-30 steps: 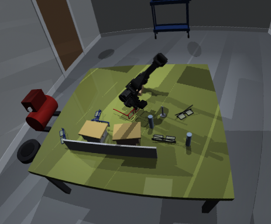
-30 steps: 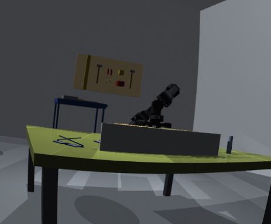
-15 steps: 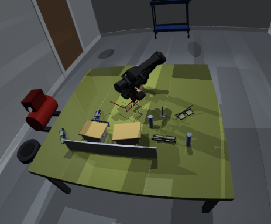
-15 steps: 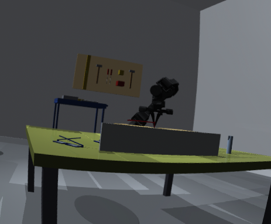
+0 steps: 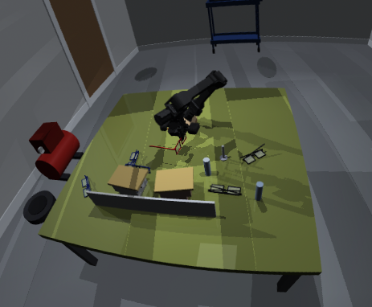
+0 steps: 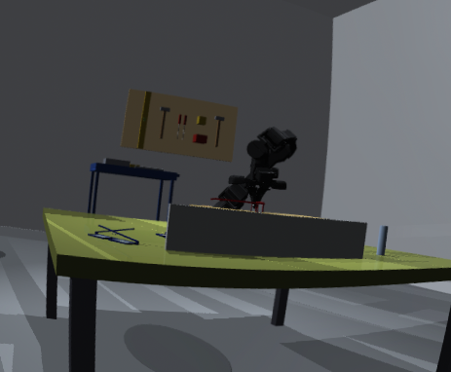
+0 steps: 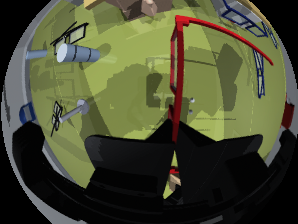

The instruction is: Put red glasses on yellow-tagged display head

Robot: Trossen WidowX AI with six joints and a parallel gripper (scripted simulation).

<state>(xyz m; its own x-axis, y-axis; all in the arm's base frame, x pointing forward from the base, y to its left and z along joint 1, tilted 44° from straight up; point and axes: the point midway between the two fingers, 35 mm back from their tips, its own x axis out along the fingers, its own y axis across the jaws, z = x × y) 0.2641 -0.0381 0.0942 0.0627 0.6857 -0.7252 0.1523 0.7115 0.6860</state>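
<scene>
My gripper is shut on the red glasses and holds them above the table. The red glasses have one long temple reaching sideways from the fingers, to the left in the top view; the part at the fingertips is partly hidden. A brown faceted shape, perhaps a display head, shows at the top of the wrist view. A tan piece, perhaps of the other head, shows behind the gripper. I cannot make out a yellow tag.
Two wooden-topped stands are behind a long grey wall. Blue cylinders, a small peg, black glasses and blue glasses are around them on the green table.
</scene>
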